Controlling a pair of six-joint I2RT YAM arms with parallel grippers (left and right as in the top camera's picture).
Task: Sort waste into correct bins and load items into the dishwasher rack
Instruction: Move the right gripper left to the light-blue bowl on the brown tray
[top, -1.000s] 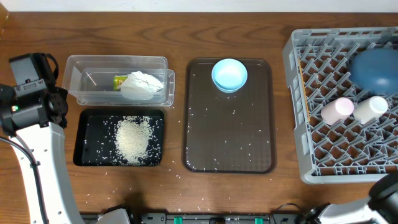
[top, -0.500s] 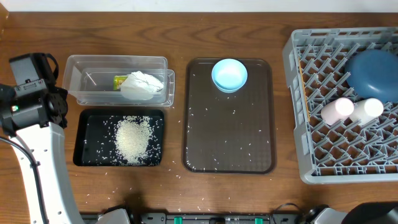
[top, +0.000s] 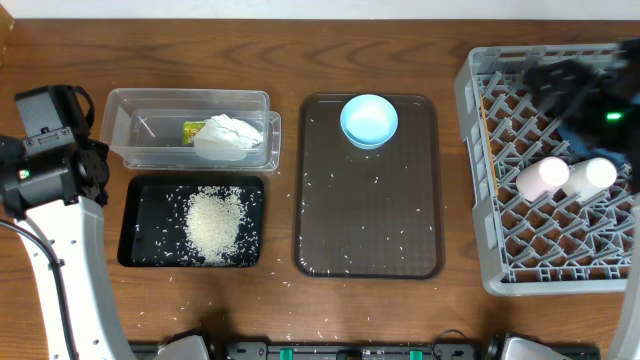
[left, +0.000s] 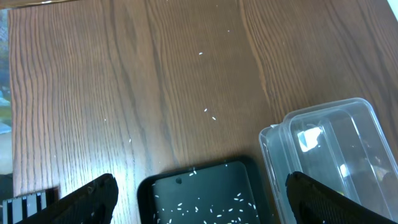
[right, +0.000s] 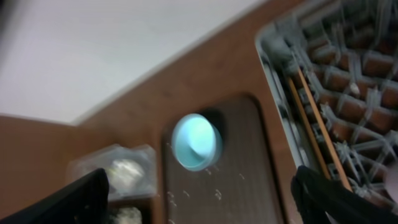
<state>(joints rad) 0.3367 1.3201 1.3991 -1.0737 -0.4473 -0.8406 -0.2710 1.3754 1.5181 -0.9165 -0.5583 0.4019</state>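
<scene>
The clear tub (top: 190, 96) holds the white tissue (top: 230, 136) and the green-and-yellow wrapper (top: 193, 130). The black tray (top: 125, 225) holds a pile of rice (top: 213, 222). The light-blue bowl (top: 369, 120) sits on the brown serving tray. The grey rack (top: 480, 230) holds the pink cup (top: 541, 177), the white cup (top: 590, 176) and the chopsticks (right: 314, 121) along its left wall. My right arm (top: 585, 95), blurred, is over the rack and hides the dark-blue bowl. My right gripper (right: 205, 199) is open and empty. My left gripper (left: 199, 205) is open to the left of the black tray.
The brown serving tray (top: 370, 230) lies mid-table with scattered rice grains on it. Loose grains also lie on the wood in front of the trays. The left wrist view shows the tub's corner (left: 329, 143) and bare wood beyond.
My right arm has swung up from the bottom right corner to over the rack, and it now covers the dark-blue bowl. The left arm has not moved.
</scene>
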